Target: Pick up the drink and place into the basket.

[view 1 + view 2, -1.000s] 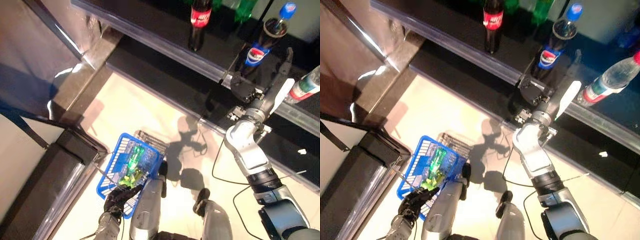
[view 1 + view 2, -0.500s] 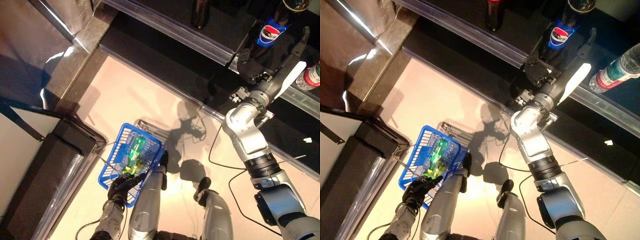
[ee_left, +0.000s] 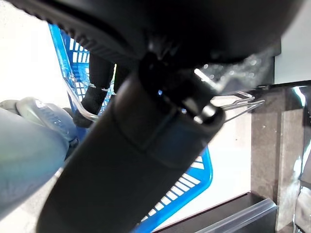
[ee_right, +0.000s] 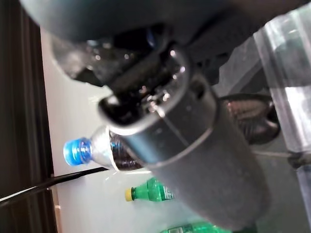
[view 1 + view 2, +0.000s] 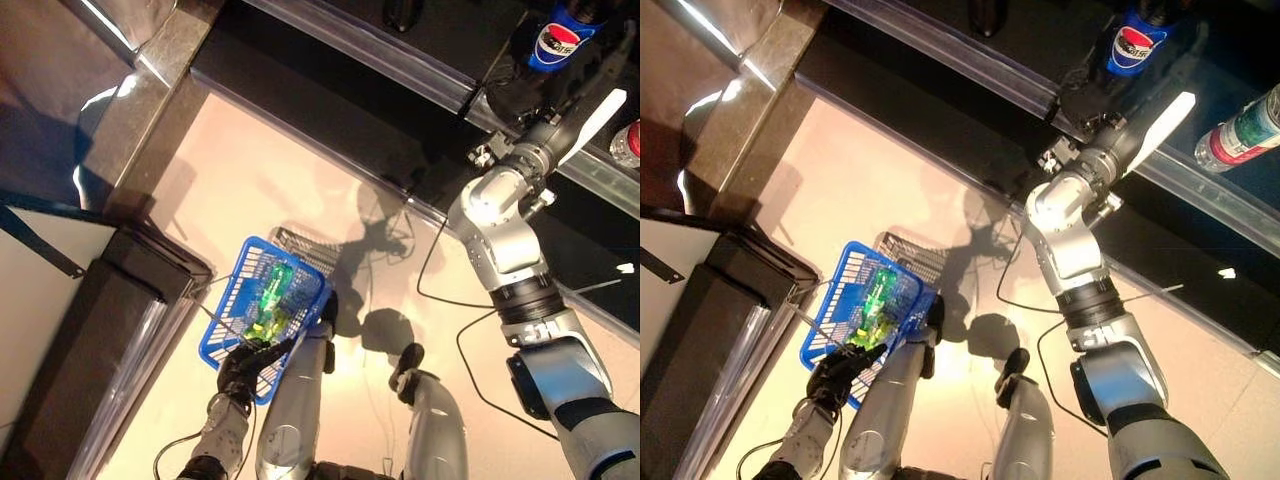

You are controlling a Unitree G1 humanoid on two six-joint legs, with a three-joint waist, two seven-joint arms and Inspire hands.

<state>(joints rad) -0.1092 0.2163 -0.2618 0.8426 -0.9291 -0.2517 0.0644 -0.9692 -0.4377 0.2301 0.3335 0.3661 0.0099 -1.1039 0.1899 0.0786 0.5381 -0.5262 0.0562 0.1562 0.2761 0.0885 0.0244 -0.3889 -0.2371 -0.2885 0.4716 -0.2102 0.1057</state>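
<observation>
Nearest the robot, low in the head views, the left hand [image 5: 243,368] has its dark fingers curled round the thin wire handle [image 5: 222,322] of the blue basket [image 5: 232,300], which hangs just above the pale floor [image 5: 260,190] beside a dark cabinet [image 5: 90,350]. Inside the basket lies a green bottle [image 5: 268,300], resting lengthwise on the mesh bottom; the left wrist view shows the basket's blue slatted wall [image 3: 187,182] and the wire handle just past the hand's bulk. Farther out, the right arm reaches up and away to a dark shelf [image 5: 400,50] edged with a clear rail [image 5: 970,62]. The right hand [image 5: 535,95] is at the shelf's front, just below and close against a dark cola bottle with a blue label [image 5: 560,35]; its white-covered thumb [image 5: 592,112] stands out straight to the side, but the fingers are lost against the dark shelf and bottle, though they are spread and do not grip the bottle. The right wrist view shows the same cola bottle's blue cap [image 4: 77,150] past the hand, with a green bottle with a yellow cap [image 4: 148,192] lying beyond it. To the right of the hand on the shelf stands a clear bottle with a red and green label [image 5: 1240,130], and at the far left of the shelf the base of another dark bottle [image 5: 404,12] shows at the picture's edge.
</observation>
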